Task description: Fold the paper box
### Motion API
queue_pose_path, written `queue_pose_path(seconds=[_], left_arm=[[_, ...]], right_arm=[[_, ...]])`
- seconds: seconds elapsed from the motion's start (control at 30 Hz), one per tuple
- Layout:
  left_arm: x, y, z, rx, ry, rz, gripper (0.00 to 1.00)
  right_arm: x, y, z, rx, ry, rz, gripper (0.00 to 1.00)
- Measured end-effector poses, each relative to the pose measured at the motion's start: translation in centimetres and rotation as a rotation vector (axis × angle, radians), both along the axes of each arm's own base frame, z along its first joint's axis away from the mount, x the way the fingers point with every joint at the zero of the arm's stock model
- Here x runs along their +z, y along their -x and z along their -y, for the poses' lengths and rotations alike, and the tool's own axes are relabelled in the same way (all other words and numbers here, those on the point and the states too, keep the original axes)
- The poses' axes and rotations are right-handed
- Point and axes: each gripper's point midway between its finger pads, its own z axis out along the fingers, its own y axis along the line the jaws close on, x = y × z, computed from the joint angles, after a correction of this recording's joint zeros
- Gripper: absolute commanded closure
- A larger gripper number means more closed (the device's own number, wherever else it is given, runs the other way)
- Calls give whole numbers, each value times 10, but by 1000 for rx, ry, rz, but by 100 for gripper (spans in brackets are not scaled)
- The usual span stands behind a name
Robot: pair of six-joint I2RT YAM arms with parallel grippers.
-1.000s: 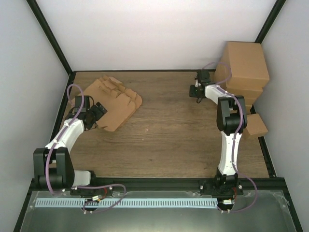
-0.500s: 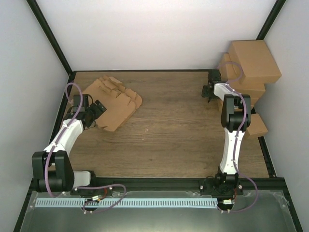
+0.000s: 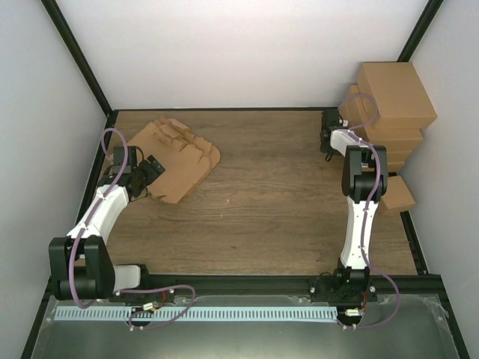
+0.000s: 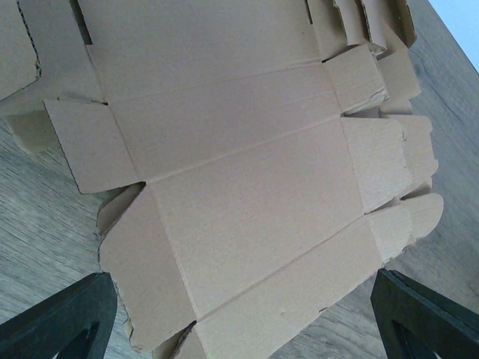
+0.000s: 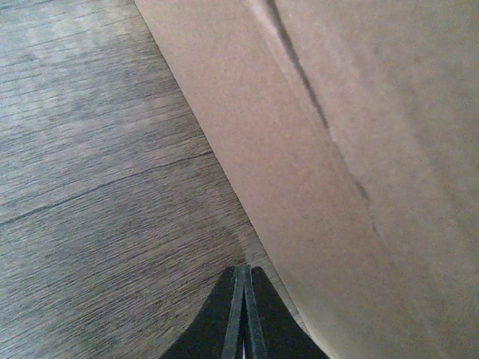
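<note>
A pile of flat, unfolded paper box blanks (image 3: 178,152) lies at the table's back left. My left gripper (image 3: 150,170) hangs just over its near left edge, jaws wide open and empty. In the left wrist view the top blank (image 4: 247,164) fills the frame, and the two black fingertips (image 4: 67,318) straddle its lower edge. My right gripper (image 3: 327,129) is at the back right, shut with nothing in it. Its closed tip (image 5: 242,299) rests low over the wood, right beside the wall of a folded box (image 5: 359,149).
Several folded brown boxes (image 3: 393,97) are stacked in the back right corner against the wall. A smaller box (image 3: 397,196) sits by the right rail. White walls and black frame rails bound the wooden table (image 3: 277,202).
My right arm has swung right, up to the stacked boxes. The top box shifted right and back onto the stack. The left arm has barely moved.
</note>
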Motion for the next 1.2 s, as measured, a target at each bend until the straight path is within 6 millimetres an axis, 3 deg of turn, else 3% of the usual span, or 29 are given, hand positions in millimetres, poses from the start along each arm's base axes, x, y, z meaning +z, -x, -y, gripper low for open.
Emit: queue_pose_path(seconds=[0.2, 0.33, 0.47, 0.6, 0.7, 0.77, 0.83, 1.0, 1.13, 1.2], left_arm=[[-1, 1, 0, -1, -1, -7, 4], [3, 1, -2, 4, -12, -3, 4], [14, 4, -8, 28, -41, 22, 11], [23, 6, -12, 52, -52, 45, 23], [24, 7, -14, 61, -55, 51, 32], [21, 8, -15, 63, -58, 41, 34], [15, 8, -18, 71, -60, 24, 36], [-4, 7, -37, 117, -52, -30, 35], [-17, 4, -48, 141, -45, -55, 32], [-23, 2, -47, 135, -41, -69, 31]], right_arm=[[-1, -2, -4, 33, -13, -7, 99], [5, -7, -36, 149, -142, 18, 99], [34, 1, -94, 311, -282, 66, 99], [83, 19, -182, 516, -365, 152, 93], [108, 53, -252, 682, -437, 198, 88], [110, 90, -292, 791, -499, 186, 83], [103, 125, -315, 872, -561, 156, 80], [82, 194, -333, 988, -711, 89, 68], [73, 228, -334, 1048, -773, 82, 59], [69, 239, -332, 1065, -785, 84, 46]])
